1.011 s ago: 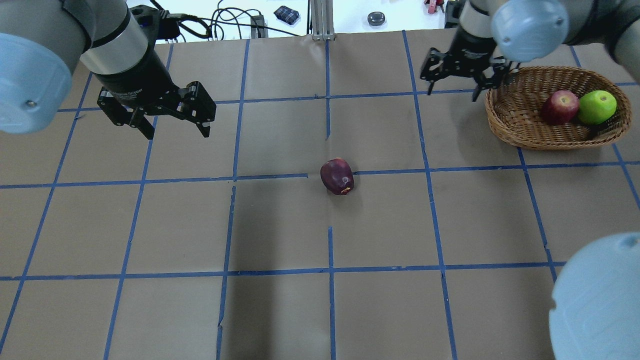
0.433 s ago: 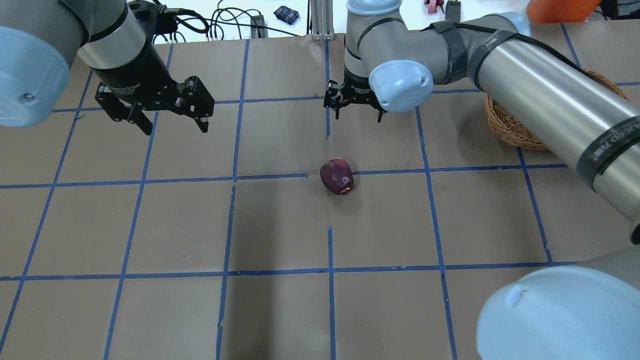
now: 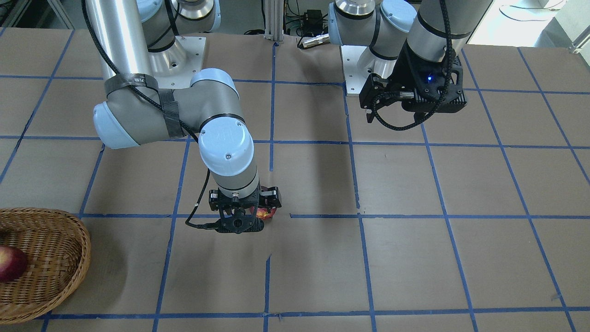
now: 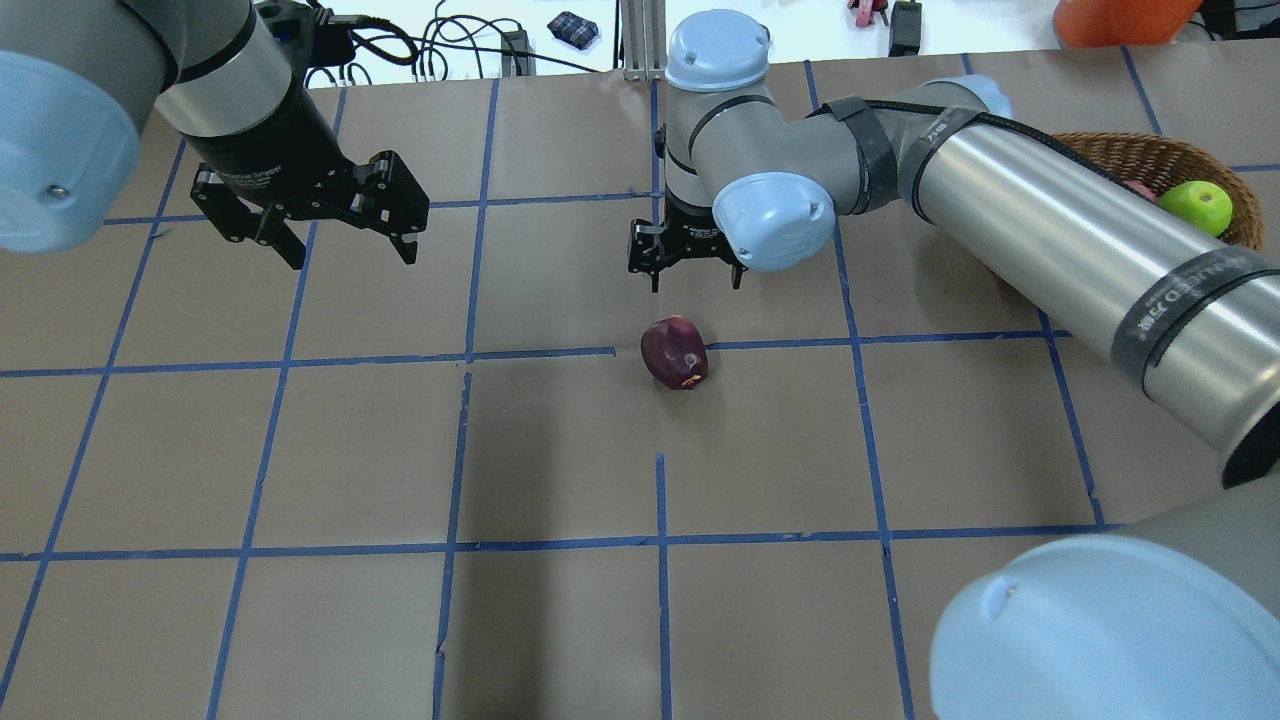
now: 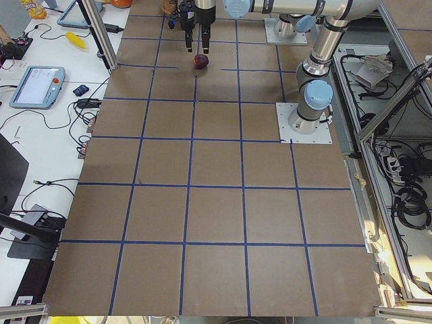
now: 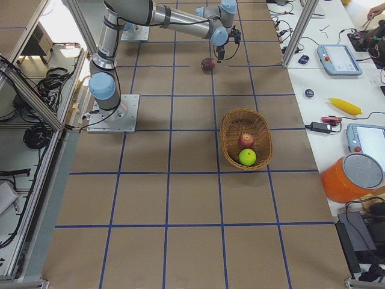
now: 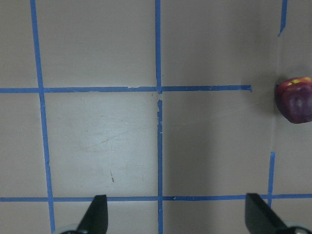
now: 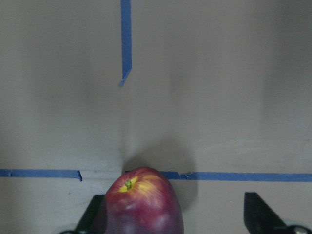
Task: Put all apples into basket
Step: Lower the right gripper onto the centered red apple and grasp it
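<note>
The dark maroon apple (image 4: 675, 352) with a yellow patch lies on the brown table near its middle. It also shows in the right wrist view (image 8: 141, 202). My right gripper (image 4: 695, 281) is open and hovers just above and beyond it. In the right wrist view the apple sits between the fingers (image 8: 258, 214), nearer the left one. The wicker basket (image 6: 225, 129) stands at the right. It holds the red apple (image 6: 245, 141) and the green apple (image 4: 1197, 205). My left gripper (image 4: 355, 258) is open and empty, far left of the maroon apple (image 7: 295, 100).
My right forearm (image 4: 1060, 240) stretches across the right half of the table and hides most of the basket in the overhead view. Cables (image 4: 440, 45) and small objects lie beyond the far edge. An orange container (image 6: 352, 177) stands on the side bench.
My right arm has swung left from the basket and come down over the maroon apple. The apple has not moved. My left gripper has barely shifted.
</note>
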`<state>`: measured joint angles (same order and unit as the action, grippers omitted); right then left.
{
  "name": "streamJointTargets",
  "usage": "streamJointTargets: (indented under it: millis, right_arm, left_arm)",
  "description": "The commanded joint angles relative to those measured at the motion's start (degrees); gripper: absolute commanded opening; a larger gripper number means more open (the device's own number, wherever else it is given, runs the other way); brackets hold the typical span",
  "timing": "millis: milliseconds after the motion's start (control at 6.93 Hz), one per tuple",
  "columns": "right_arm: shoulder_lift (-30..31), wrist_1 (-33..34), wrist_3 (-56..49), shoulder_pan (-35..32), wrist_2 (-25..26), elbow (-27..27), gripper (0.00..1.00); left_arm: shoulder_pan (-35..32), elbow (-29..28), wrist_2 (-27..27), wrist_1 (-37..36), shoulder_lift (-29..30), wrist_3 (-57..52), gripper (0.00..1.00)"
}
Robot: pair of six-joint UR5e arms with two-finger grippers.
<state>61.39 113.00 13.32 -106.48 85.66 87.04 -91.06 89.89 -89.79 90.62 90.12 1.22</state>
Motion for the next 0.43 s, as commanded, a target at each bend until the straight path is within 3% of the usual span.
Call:
streamJointTargets:
  millis: [0,289]
  right_arm:
    - [-0.13,0.03,-3.29,-0.13,-2.6,1.46,1.0]
    - [-1.79,0.12,-5.76,-0.21,-2.77,1.56,1.0]
  left_arm:
    - [0.0,-0.06,0.14,0.0,0.15,0.01,1.0]
    - [0.0,-0.15,0.4,-0.09,0.32,0.1,1.0]
